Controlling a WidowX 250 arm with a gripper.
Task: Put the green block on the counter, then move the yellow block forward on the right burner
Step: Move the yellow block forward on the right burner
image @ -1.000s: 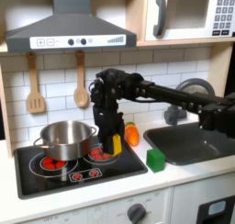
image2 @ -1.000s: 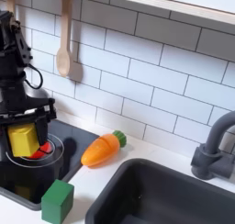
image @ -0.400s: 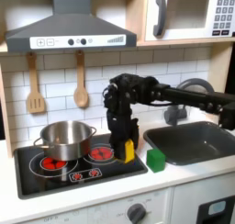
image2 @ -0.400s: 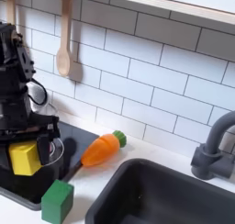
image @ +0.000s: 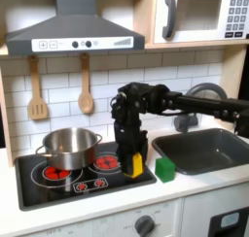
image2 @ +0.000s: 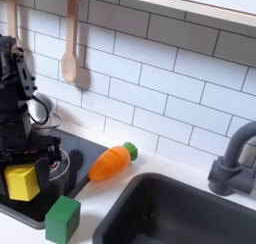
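A toy kitchen, seen in both exterior views, with everything placed here against the black stovetop [image: 83,173]. On its left burner in the first exterior view stands a steel pot [image: 68,147]; on the tiled wall behind hang a wooden spatula [image: 37,89] and a wooden spoon [image: 86,85].

Over the stovetop's front right corner the black arm reaches down, and its hand [image: 134,163] is clamped on the yellow block [image: 136,165], fingers on either side. In the second exterior view the yellow block [image2: 22,182] sits low above the stovetop's [image2: 85,153] front edge, between the hand's [image2: 24,175] fingers; whether it touches the surface cannot be told.

Just off the stovetop's right edge, on the white desk [image: 195,187], rests the green block [image: 164,169], close beside the yellow one but apart from it. In the second exterior view the green block [image2: 62,219] stands upright at the stovetop's front corner on the desk [image2: 110,193], and an orange carrot toy [image2: 112,161] lies behind it. Farther right lies the grey sink [image: 206,149].
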